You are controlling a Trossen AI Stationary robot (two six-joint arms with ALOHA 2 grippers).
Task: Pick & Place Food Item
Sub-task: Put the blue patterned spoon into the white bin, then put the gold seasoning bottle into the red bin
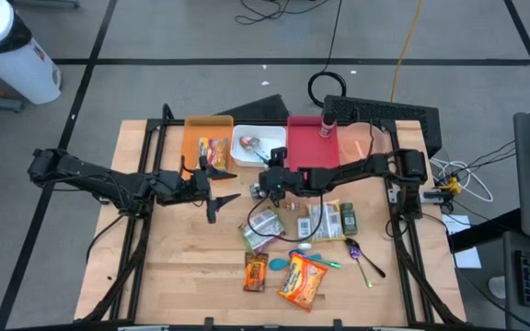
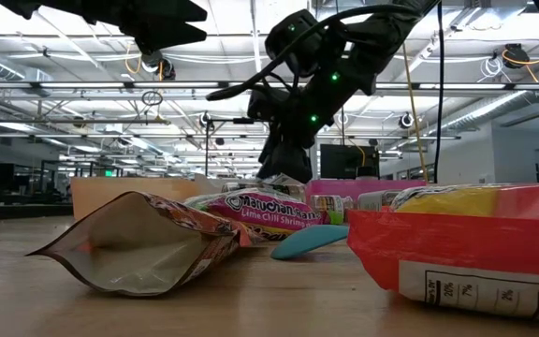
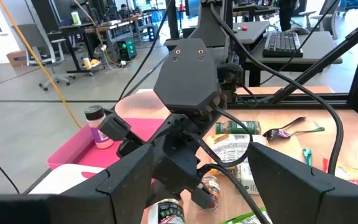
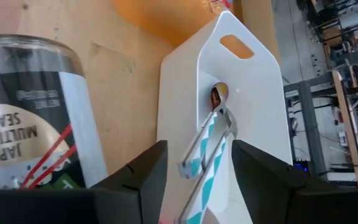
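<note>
Right claw spread, hovering just beside white tray — seasoning jar upright on tabletop alongside. Left claw spread, empty, near orange tray.

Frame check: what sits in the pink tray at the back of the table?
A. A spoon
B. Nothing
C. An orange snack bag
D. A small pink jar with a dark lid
D. The overhead view shows a small pink jar standing in the pink tray, and the left wrist view shows the same; the spoon lies in the white tray beside it.
</note>
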